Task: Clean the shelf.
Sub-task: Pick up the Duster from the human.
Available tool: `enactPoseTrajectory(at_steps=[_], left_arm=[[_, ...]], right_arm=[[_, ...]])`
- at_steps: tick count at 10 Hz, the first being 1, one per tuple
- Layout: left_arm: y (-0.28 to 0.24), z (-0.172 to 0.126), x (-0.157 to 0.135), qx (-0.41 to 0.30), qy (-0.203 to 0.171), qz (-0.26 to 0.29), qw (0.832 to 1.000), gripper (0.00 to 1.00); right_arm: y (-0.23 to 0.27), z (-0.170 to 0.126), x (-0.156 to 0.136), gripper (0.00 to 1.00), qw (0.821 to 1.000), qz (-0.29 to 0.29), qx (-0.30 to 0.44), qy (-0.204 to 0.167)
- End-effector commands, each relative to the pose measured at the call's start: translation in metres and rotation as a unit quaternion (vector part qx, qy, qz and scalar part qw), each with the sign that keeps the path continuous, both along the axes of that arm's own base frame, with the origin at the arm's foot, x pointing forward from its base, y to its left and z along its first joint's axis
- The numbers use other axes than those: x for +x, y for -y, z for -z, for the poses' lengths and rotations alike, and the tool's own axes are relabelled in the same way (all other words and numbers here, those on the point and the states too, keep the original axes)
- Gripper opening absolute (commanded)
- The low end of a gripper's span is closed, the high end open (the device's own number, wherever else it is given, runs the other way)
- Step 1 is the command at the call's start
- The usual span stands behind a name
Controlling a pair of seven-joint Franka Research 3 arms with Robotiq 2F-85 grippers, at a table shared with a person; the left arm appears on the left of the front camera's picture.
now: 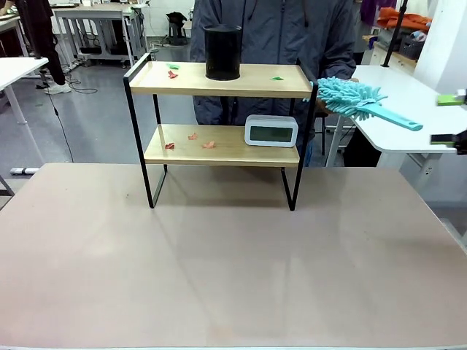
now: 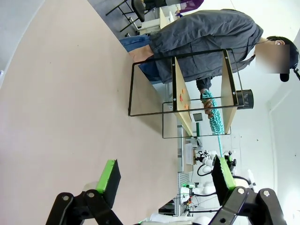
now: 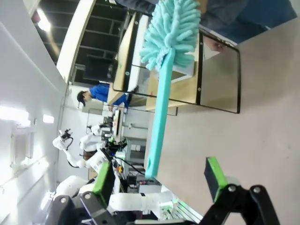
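Observation:
The shelf (image 1: 219, 149) stands at the far middle of the table; it is also in the left wrist view (image 2: 180, 101) and the right wrist view (image 3: 185, 96). Small red and green scraps (image 1: 191, 136) lie on both boards. A person behind it holds out a teal fluffy duster (image 1: 350, 98) by its head, with the handle pointing right. My right gripper (image 1: 451, 118) is open at the right edge, just beyond the handle tip. In the right wrist view the duster (image 3: 159, 108) points its handle end between my right gripper's (image 3: 158, 176) spread fingers, touching neither. My left gripper (image 2: 165, 180) is open and empty over the table.
A black cylinder (image 1: 222, 51) stands on the top board and a white digital clock (image 1: 271, 130) on the lower one. The beige tabletop (image 1: 233, 262) lies bare in front of the shelf. White tables stand at the right (image 1: 398, 138) and left (image 1: 14, 69).

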State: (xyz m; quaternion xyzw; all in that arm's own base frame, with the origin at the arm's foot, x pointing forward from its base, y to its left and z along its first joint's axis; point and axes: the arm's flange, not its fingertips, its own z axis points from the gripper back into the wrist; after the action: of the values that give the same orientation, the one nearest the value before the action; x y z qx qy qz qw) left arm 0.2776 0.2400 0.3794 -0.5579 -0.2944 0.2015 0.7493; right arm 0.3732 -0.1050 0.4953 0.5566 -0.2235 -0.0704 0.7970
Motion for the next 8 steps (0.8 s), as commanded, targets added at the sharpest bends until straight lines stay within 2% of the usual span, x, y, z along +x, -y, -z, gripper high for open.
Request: enactPoseTrajectory(at_steps=[1, 3, 4, 8], left_arm=[[0.003, 0.000, -0.001, -0.001, 0.017, -0.001, 1.000, 1.00], [0.003, 0.000, -0.001, -0.001, 0.017, -0.001, 1.000, 1.00], [0.003, 0.000, -0.001, -0.001, 0.017, -0.001, 1.000, 1.00], [0.003, 0.000, -0.001, -0.001, 0.017, -0.001, 1.000, 1.00]], right_arm=[[-0.014, -0.002, 0.042, 1.00, 0.999, -0.027, -0.002, -0.019], [-0.036, 0.001, 0.064, 1.00, 0.998, -0.059, 0.008, -0.036], [-0.040, 0.003, 0.075, 1.00, 0.997, -0.054, 0.019, -0.048], [-0.056, -0.003, 0.103, 1.00, 0.988, -0.032, 0.025, -0.149]])
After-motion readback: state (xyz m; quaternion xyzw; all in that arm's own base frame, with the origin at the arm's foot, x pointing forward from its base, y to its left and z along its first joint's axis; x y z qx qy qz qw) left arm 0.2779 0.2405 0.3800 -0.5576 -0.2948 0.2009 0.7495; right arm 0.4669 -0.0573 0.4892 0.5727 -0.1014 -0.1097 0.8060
